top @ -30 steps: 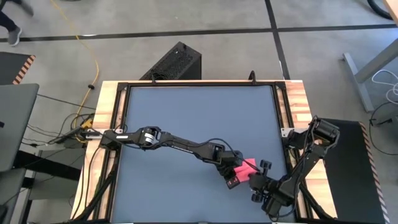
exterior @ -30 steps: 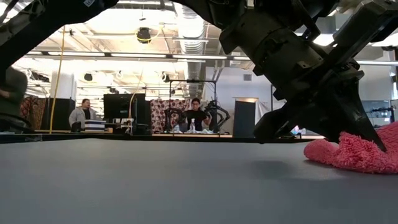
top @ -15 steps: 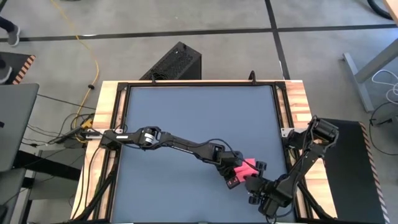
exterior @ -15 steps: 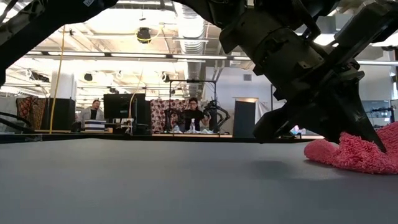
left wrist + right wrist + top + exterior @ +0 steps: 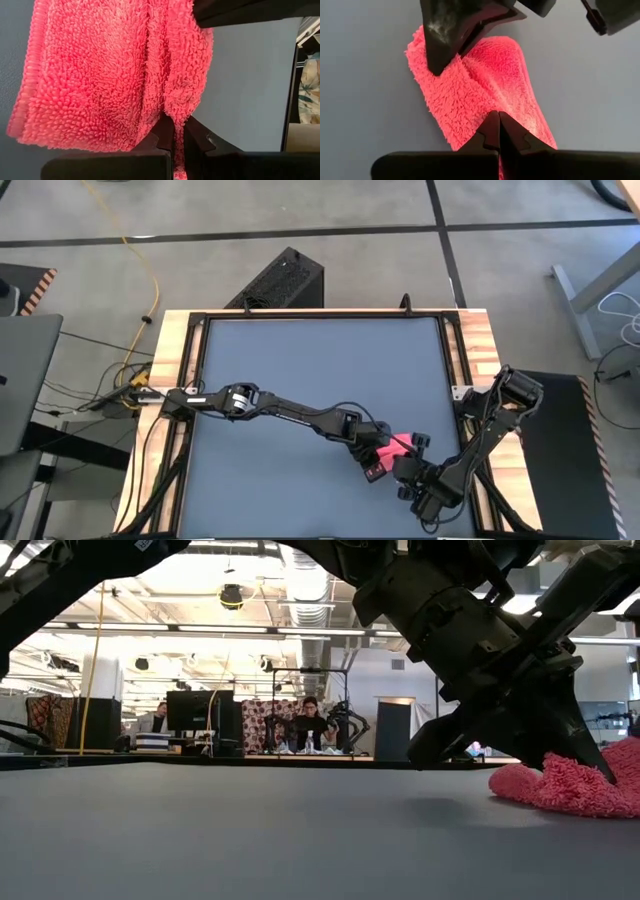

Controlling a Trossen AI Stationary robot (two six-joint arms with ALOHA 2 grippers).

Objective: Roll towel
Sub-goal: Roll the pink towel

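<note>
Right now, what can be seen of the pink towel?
The towel is bright pink, fluffy looped cloth, bunched into a small folded bundle near the table's right front edge. It lies on the dark grey tabletop. The left end effector is shut on one fold and the right end effector on another.

Looked over every view and honestly there's no readable text anywhere. No labels, brands, numbers or signs that I can make out.
</note>
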